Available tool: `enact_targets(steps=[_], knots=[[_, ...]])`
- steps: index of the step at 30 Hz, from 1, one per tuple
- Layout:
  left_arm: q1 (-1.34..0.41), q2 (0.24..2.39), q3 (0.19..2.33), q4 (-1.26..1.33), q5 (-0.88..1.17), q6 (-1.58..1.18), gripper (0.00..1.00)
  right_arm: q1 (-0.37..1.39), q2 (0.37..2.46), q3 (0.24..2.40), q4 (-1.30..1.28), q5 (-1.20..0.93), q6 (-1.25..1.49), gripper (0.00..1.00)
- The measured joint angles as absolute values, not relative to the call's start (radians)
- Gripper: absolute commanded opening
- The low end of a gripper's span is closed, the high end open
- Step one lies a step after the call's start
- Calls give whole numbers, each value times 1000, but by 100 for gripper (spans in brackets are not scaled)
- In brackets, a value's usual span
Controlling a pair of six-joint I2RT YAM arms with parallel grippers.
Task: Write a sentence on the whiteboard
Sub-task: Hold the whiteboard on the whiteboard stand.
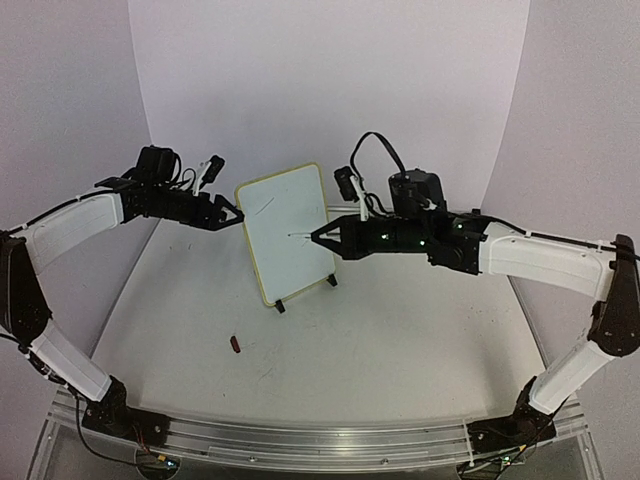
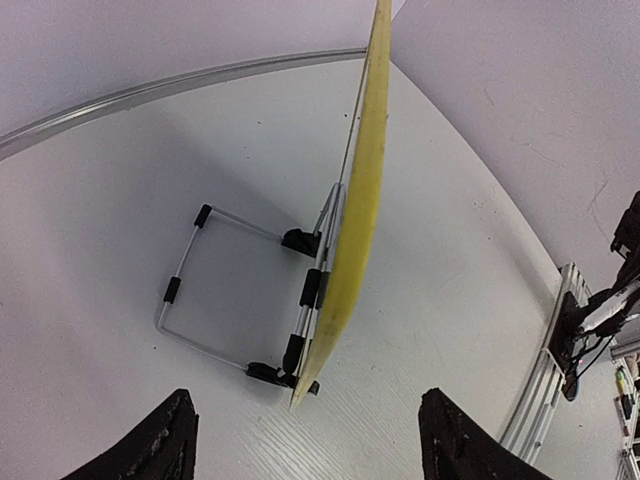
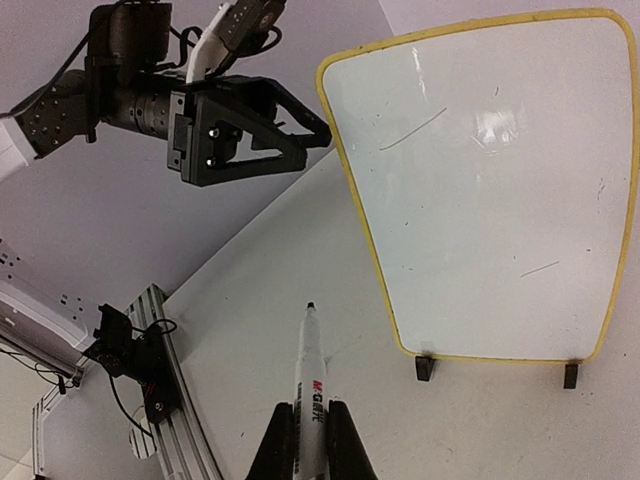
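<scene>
Gripping the marker (image 3: 309,360), the right pincer (image 3: 308,418) should touch its tip lightly to the whiteboard (image 1: 283,215) near the table (image 1: 400,330) far edge; the left pincer (image 1: 233,216), fingers spread, should steady its rim.

Edge-on whiteboard (image 2: 364,200) face unseen; marker (image 3: 311,380) barrel cut off below

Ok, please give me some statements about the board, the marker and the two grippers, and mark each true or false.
1. The right gripper holds a marker. True.
2. The whiteboard lies flat on the table. False: it stands upright on its feet.
3. A full sentence is written on the whiteboard. False: only a few faint strokes show.
4. A small dark object lies on the table in front of the whiteboard. True.
5. The left gripper is shut. False: its fingers stand apart, the whiteboard's edge between them.
</scene>
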State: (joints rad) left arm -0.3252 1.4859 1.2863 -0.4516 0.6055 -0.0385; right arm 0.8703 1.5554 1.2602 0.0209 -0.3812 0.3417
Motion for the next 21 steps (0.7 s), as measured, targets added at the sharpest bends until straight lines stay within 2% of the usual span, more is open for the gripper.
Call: enact_targets(steps=[5,10,21], knots=[[-326,1543,1341,-439,615,6,48,865,1628,1330,23,-399,319,0],[-326,1560,1346,-406,628,22,31,858,1686,1375,24,-416,311,0],[-326,1552,1313,-340,662,57,11,836,1780,1470,67,-469,305,0]])
